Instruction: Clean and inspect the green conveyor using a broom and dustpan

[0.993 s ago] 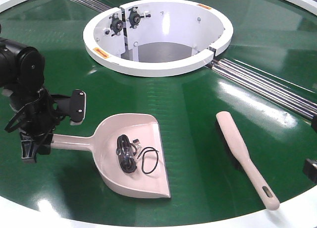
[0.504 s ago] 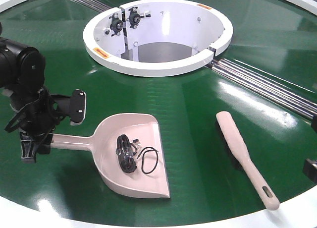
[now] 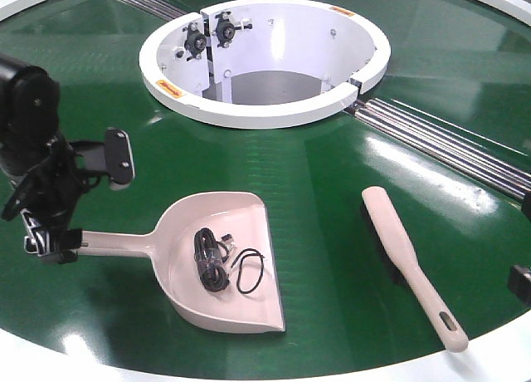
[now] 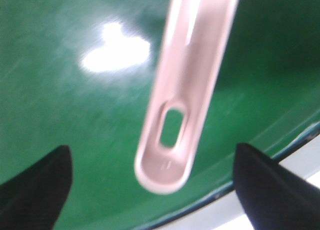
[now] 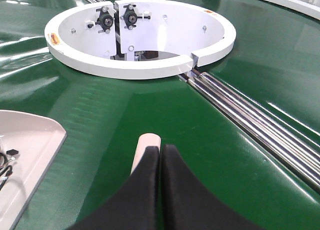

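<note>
Our left claw (image 4: 150, 190) gapes wide, empty, over the dustpan (image 4: 187, 85) handle's end, which runs toward twelve o'clock.

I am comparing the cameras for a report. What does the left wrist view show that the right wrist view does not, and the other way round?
Only the left wrist view shows the slotted end of the dustpan's handle between the open left fingers. Only the right wrist view shows the white central ring, the chrome rollers, the broom's tip and the shut right fingers. Both show the green conveyor and part of the dustpan.
</note>
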Controlling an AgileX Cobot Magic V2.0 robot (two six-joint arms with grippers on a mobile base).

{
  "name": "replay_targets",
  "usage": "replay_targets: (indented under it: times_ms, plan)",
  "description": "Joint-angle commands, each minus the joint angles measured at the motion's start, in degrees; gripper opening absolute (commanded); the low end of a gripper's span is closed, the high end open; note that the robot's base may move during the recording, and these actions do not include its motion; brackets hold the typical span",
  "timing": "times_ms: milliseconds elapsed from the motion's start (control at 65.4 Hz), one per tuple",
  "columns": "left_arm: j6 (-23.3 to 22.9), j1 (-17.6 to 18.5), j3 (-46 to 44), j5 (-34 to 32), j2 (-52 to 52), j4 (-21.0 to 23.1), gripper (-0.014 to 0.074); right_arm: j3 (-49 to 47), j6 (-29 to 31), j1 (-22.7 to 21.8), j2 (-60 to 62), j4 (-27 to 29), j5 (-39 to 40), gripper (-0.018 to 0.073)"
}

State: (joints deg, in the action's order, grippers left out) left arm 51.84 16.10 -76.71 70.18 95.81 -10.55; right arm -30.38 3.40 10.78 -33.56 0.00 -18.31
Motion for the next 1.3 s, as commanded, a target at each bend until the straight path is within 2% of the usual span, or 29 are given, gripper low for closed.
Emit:
replay_targets:
  times_ms: [0, 107, 214, 351, 519, 565, 733, 795, 871, 1100, 1283]
  plan:
    - [-5.9, 0.4, -1.3, 0.9, -5.7, -2.4, 0.0655, -1.6, 0.3, -0.5, -0.1, 0.0, 5.4, -0.0008]
    - [-11.1, 0.4, -1.3, -1.1, -10.2, -4.4, 0.0611, -1.6, 0.3, -0.5, -0.1, 0.0, 8.0, -0.0008]
    - [-17.9, 0.4, -1.3, -5.8, -15.2, -7.8, 0.0519, -1.6, 0.3, -0.5, -0.1, 0.0, 10.1, -0.0008]
    - [-28.2, 0.4, -1.3, -13.8, -22.3, -9.6, 0.0322, -1.6, 0.3, -0.5, -0.1, 0.0, 11.6, -0.0008]
    - [-41.7, 0.4, -1.1, -21.5, -30.4, -7.2, -0.0002, -1.6, 0.3, -0.5, -0.1, 0.0, 11.7, -0.0008]
    - [-43.8, 0.4, -0.4, -24.2, -32.7, -5.5, -0.0009, -1.6, 0.3, -0.5, -0.1, 0.0, 11.7, -0.0008]
    - [-44.4, 0.4, 10.7, -40.3, -42.6, 5.9, -0.0008, -1.6, 0.3, -0.5, -0.1, 0.0, 9.7, -0.0008]
    - [-44.4, 0.4, 18.0, -47.1, -47.2, 9.1, -0.0008, -1.1, 0.3, -0.5, -0.1, 0.0, 9.1, -0.0008]
    - [-44.4, 0.4, 26.7, -54.1, -52.3, 11.9, -0.0008, 2.1, 0.4, -0.5, -0.1, 0.0, 12.3, -0.0006]
    - [-44.4, 0.4, 48.3, -67.8, -65.0, 12.0, -0.0008, 13.8, 3.3, -0.5, -0.1, 0.0, 25.6, -0.0003]
    - [-44.4, 0.4, 55.4, -72.9, -67.9, 12.0, -0.0007, 15.4, 3.1, -0.5, -0.1, 0.0, 27.7, -0.0003]
